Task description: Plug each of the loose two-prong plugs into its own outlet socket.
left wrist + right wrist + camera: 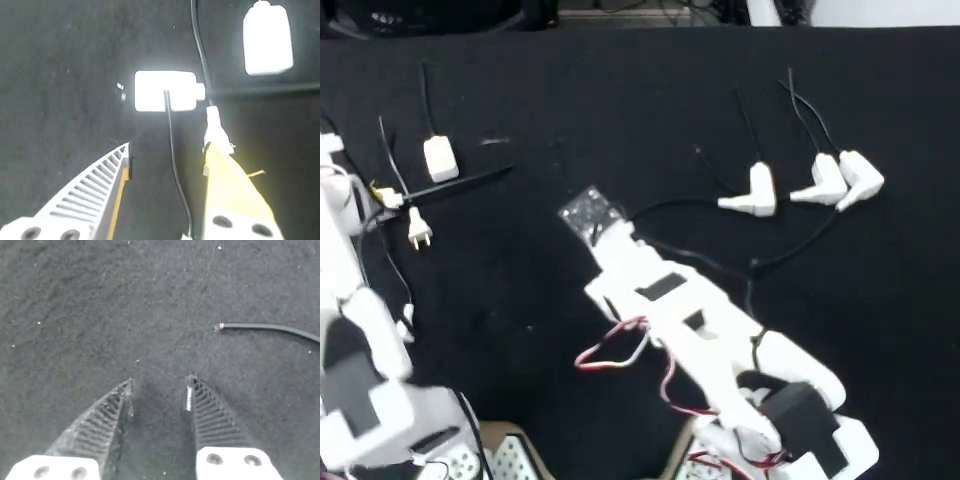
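A loose white two-prong plug lies at the table's left, close to a white outlet block. In the left wrist view the plug lies just beyond my open left gripper, and its black cable runs away from the fingers. The outlet block sits farther off. My left gripper is at the table's left edge. My right gripper hovers open over bare cloth at mid-table, and the right wrist view shows its fingers holding nothing.
Three white plug or socket pieces with black cables lie at the right. A black cable curls past the right arm, and its loose end lies ahead of the right gripper. A thin black rod lies by the outlet block.
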You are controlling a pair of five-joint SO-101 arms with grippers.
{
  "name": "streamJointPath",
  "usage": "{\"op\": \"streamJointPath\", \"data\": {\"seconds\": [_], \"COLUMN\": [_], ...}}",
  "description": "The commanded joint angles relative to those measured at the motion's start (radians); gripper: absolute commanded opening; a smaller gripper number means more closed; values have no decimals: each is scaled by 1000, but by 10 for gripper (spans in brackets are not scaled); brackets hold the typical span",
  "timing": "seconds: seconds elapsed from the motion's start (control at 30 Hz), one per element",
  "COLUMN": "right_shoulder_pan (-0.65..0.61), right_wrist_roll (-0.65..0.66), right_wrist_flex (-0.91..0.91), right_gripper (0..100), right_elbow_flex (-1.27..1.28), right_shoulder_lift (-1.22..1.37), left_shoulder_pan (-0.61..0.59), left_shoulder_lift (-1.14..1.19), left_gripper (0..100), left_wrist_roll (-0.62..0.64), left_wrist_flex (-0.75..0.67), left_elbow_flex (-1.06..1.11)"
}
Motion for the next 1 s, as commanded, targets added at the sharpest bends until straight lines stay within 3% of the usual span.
{"op": "streamJointPath", "data": {"seconds": [0.0,0.17,0.37,0.47,0.97], "right_shoulder_pan": [-12,-12,-12,-12,-12], "right_wrist_roll": [3,3,3,3,3], "right_wrist_flex": [-21,-21,-21,-21,-21], "right_gripper": [145,145,145,145,145], "right_elbow_flex": [1,1,1,1,1], "right_shoulder_lift": [-44,-44,-44,-44,-42], "left_shoulder_pan": [-16,-16,-12,-10,-5], "left_shoulder_lift": [207,408,572,620,675], "left_gripper": [245,245,250,251,251], "left_wrist_roll": [31,210,686,859,1036], "left_wrist_flex": [20,26,28,28,75], "left_elbow_flex": [-248,-404,-515,-530,-529]}}
